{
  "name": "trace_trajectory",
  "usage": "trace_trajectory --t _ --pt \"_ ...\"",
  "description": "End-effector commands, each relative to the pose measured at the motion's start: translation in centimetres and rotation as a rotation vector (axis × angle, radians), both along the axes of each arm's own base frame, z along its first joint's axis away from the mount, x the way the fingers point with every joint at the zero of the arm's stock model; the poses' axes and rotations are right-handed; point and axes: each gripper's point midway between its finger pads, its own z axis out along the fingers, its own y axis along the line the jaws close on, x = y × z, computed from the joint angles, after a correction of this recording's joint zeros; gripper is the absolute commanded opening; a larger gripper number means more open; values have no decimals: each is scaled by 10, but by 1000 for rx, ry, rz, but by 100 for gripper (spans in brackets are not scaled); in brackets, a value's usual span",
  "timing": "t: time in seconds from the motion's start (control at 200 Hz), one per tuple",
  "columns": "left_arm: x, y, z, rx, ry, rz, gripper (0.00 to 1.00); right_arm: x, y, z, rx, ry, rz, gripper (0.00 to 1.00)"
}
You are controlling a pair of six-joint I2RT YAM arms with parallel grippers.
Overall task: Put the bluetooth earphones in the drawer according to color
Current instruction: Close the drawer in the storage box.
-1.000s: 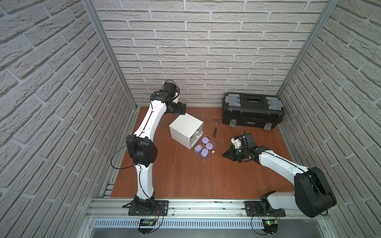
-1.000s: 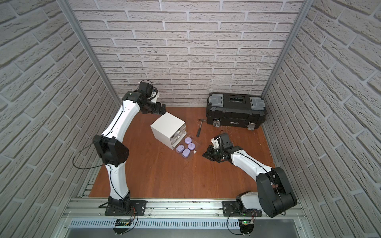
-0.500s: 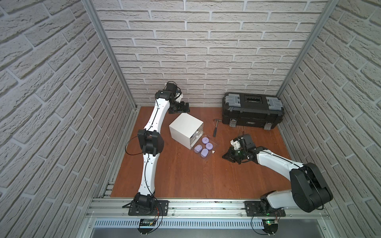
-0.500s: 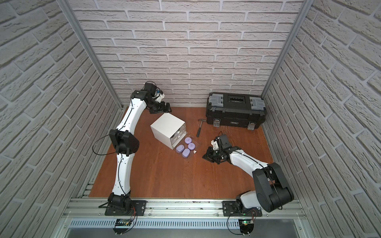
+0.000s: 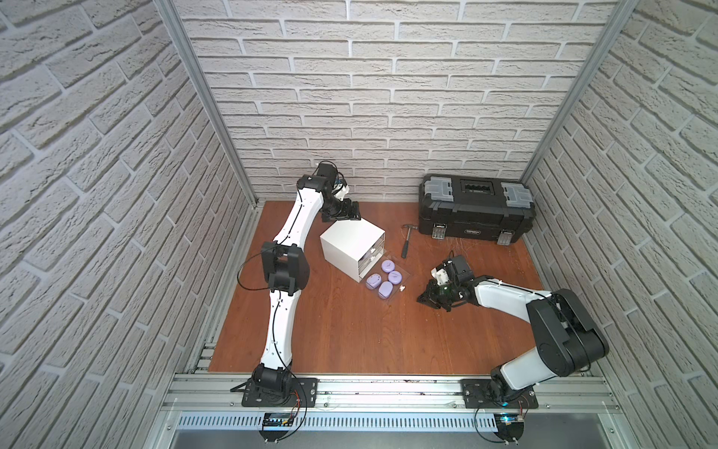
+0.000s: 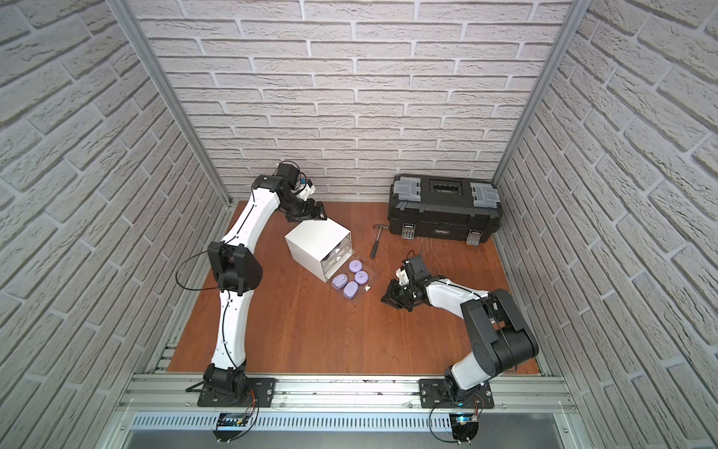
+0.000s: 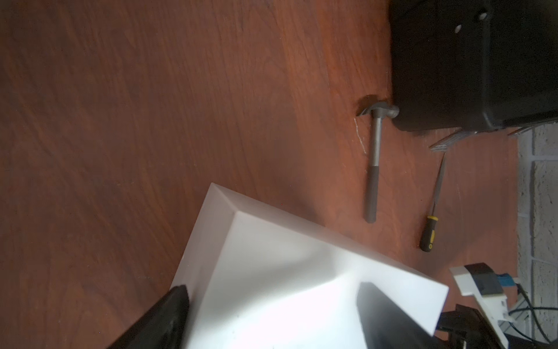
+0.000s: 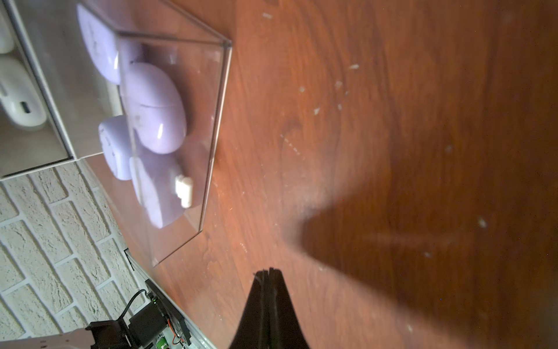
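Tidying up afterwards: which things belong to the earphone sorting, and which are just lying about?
Job: lavender earphone cases, white earphone cases, drawer cabinet, open clear drawer.
Lying about: hammer, black toolbox, yellow-handled screwdriver.

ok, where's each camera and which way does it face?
Both top views: high at the front, looking down on the wooden table; left arm, right arm whole, white cube cabinet, black toolbox.
Left wrist: above the cabinet; open left gripper, grey hammer beyond.
Right wrist: low, facing the clear plastic drawer of lavender earphone cases; shut right gripper.
Shared: cabinet, in both wrist views.
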Motion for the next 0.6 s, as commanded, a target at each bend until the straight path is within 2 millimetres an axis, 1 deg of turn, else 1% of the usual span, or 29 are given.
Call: trace_trajectory --t 0.0,0.125,0.265,0.38,0.495,0.595 --pt "-14 -35 10 -81 2 -86 91 14 2 -5 -1 -37 -11 3" --pt "-20 -47 4 -82 19 -116 91 23 4 -8 3 -40 -24 3" --pt "-30 -57 -2 -69 38 -148 91 31 6 -2 -3 -62 -27 3" --pt "-35 -60 -5 -59 49 -160 90 35 9 3 7 -71 -27 3" --pt "-41 -64 -9 -48 59 -175 90 35 16 9 20 -80 -17 3" --pt "-45 -66 -12 -40 67 -181 90 35 27 13 30 -86 3 3"
